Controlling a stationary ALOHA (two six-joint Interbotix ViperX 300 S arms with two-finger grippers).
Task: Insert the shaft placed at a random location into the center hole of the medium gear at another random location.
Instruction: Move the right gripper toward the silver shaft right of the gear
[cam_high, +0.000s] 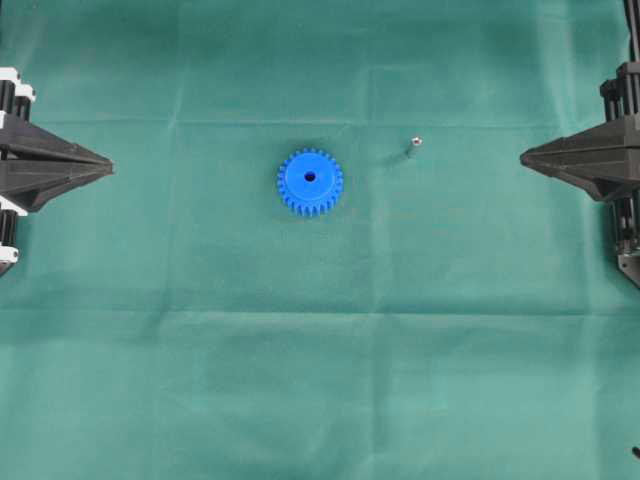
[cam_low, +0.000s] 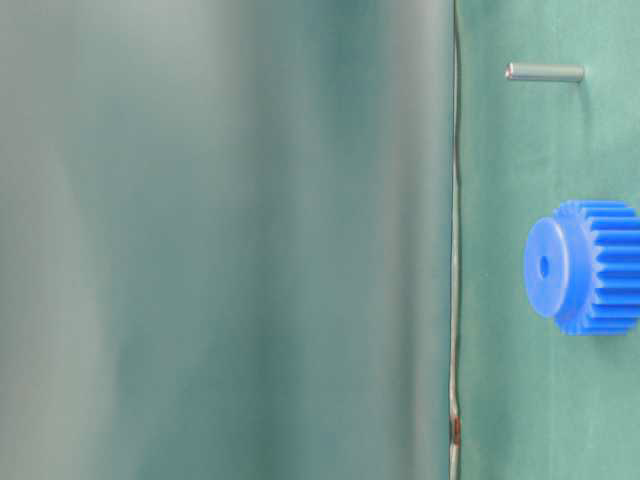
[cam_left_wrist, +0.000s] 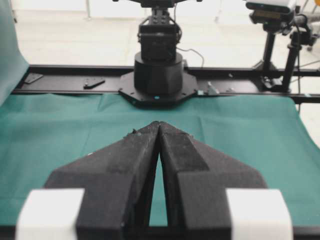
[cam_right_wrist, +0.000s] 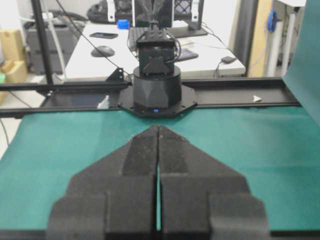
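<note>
Blue gear: flat at frame center.
Shaft: upright, right of it, apart.
My left gripper: fingers together, empty.
My right gripper: fingers together, empty.

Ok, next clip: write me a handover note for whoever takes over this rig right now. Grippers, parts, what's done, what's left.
Left gripper: shut, empty, parked at the left edge of the green cloth.
Right gripper: shut, empty, parked at the right edge.
Medium gear: flat on the cloth near the middle, center hole facing up and unobstructed.
Shaft: standing on end on the cloth, to the right of the gear and apart from it, nearer the right gripper.
Done: nothing yet; neither part is held.
Left: pick up the shaft, carry it over the gear, insert it into the hole.
</note>
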